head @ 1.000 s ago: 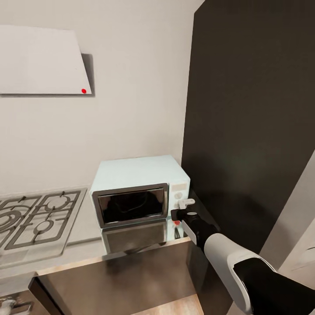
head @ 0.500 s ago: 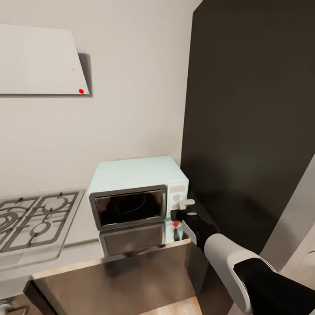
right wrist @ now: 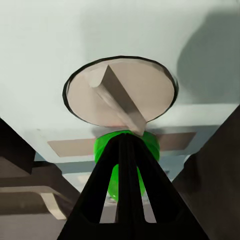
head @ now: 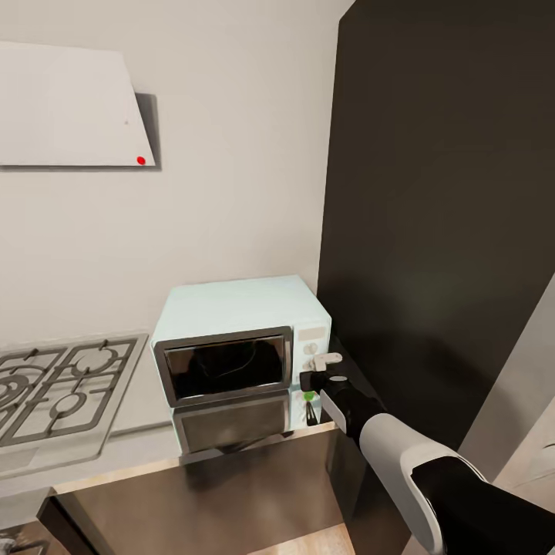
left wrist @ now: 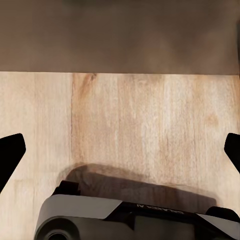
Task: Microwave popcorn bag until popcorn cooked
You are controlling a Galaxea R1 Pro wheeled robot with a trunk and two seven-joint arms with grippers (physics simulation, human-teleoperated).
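The pale mint-blue microwave (head: 235, 308) stands against the wall with its dark glass door (head: 223, 366) closed. My right gripper (head: 311, 380) is shut, its tips against the white control panel (head: 312, 347). In the right wrist view the shut fingers (right wrist: 126, 155) touch a green button (right wrist: 150, 147) just under the round dial (right wrist: 120, 90). That green button (head: 309, 396) also shows in the head view. The popcorn bag is hidden, and nothing can be made out through the dark glass. My left gripper (left wrist: 121, 152) hangs open over a wooden floor (left wrist: 140, 125), holding nothing.
A gas hob (head: 54, 393) lies on the light-grey countertop (head: 142, 385) left of the microwave. A white slanted hood (head: 65, 104) hangs above it. A tall black cabinet (head: 447, 216) stands close on the right. A glossy dark slab (head: 216, 486) lies in front.
The button by my right gripper has turned from red to green. The camera has shifted a little, so the whole picture slid slightly; the right gripper stays at the panel.
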